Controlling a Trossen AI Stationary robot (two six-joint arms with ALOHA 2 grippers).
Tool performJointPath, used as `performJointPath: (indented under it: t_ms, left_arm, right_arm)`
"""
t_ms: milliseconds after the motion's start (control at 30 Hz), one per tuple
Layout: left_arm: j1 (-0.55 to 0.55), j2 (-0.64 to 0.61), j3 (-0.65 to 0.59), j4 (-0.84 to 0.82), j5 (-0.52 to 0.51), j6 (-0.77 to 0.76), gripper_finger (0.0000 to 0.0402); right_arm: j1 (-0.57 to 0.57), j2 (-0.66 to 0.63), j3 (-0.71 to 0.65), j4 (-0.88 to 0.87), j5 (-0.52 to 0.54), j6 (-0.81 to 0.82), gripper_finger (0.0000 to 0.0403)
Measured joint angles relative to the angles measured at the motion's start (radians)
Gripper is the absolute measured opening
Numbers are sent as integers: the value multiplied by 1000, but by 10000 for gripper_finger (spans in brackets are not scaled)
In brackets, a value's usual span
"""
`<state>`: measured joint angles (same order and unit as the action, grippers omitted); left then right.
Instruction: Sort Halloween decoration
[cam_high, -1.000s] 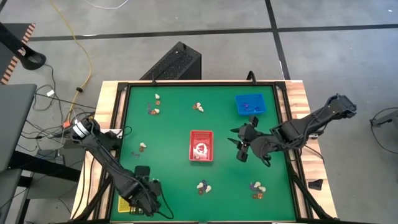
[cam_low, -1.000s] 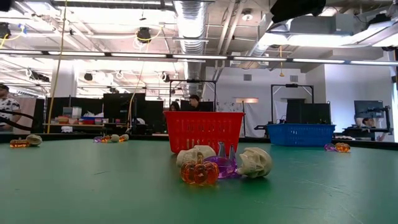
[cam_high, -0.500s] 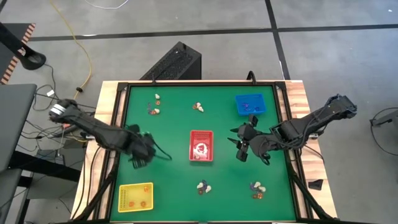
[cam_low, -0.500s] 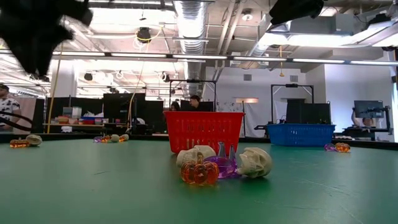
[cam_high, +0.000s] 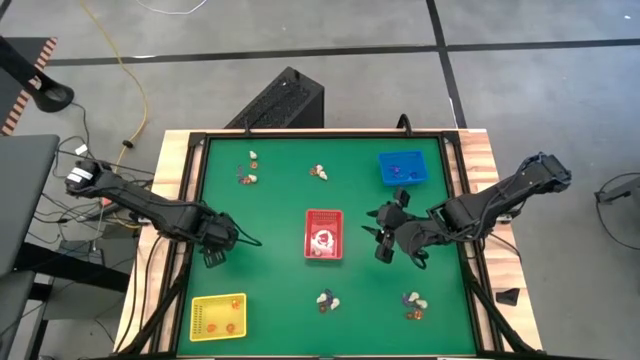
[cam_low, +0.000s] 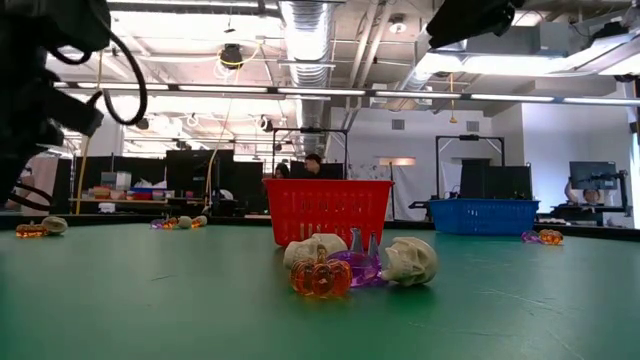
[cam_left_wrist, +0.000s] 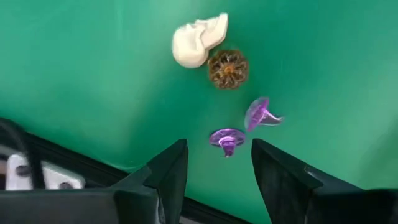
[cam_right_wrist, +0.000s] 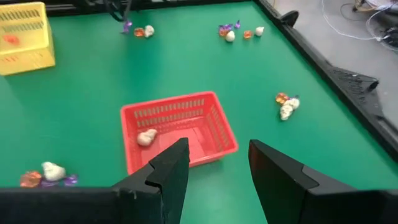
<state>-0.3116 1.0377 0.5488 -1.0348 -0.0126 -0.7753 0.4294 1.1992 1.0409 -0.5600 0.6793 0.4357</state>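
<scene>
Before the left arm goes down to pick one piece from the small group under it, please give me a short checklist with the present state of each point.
1. left gripper fingers apart and empty: ok.
2. Pieces under it in sight: ok. A white skull, a brown pumpkin and two purple hats lie on the green table.
3. One hat roughly between the fingers: ok, the nearer one lines up with the gap.
4. Target apart from neighbours: not ok for the skull and pumpkin, which touch; ok for the hats, with a small gap between them.
5. right gripper out of the way: ok, it hangs open beside the red tray.
6. yellow tray free to receive: ok.
</scene>
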Motion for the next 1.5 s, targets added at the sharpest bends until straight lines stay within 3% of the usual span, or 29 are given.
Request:
performJointPath:
  t_ms: [500,967,1500]
  left_arm:
    - [0,119,-32,58,35,57,167]
    - [0,128,-32,76,44,59,162]
    - [0,127,-31,76,43,59,19]
  right_arm:
    - [2,0,0,7,-28,3,196]
    - [2,0,0,6,-27,1,196]
    - [2,0,0,6,-27,0,196]
